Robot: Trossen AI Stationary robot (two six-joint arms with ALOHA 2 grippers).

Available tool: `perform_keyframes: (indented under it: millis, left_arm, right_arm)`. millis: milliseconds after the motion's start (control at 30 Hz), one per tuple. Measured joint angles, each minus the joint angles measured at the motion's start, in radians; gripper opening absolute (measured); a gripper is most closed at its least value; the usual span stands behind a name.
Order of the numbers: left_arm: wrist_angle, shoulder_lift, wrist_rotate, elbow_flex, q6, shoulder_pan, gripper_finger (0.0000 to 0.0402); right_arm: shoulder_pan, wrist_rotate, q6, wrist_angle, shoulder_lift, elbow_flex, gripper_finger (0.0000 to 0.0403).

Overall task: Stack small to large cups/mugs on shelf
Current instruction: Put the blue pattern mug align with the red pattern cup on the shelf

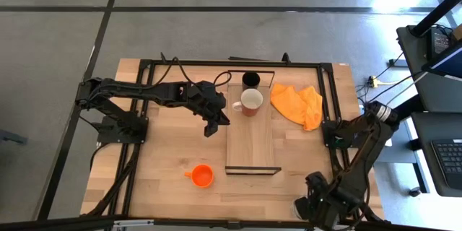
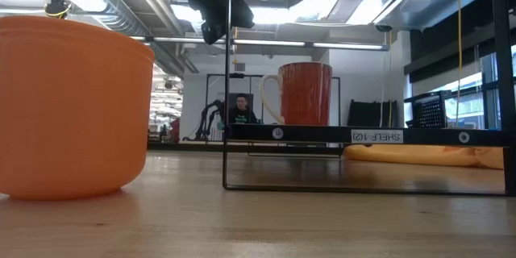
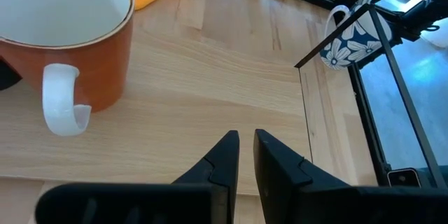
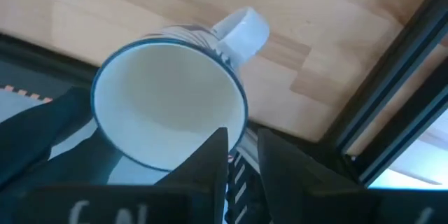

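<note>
Two mugs on shelf

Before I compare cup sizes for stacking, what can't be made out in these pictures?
- Black tumbler: low view, hidden behind the rust mug.
- Blue-patterned mug: high view, mostly under the right gripper, which is at its rim.
- Orange cup: low view, cut by the left edge.
</note>
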State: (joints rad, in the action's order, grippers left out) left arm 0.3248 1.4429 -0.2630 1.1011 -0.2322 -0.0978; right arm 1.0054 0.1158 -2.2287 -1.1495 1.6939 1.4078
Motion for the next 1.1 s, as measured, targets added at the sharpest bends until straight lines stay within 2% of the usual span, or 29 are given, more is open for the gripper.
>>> perform_keyframes:
  millis: [667,1100]
  left_arm:
    - [0.0,0.0,0.0,0.0,-0.001,0.0,0.0039]
    - [0.001,0.0,0.0,0.0,-0.001,0.0,0.0039]
  right_arm:
    - [0.0,0.001,0.003,-0.011,0.091,0.0,0.0081]
    - [0.0,0.001,0.018,-0.013,0.097,0.0,0.0081]
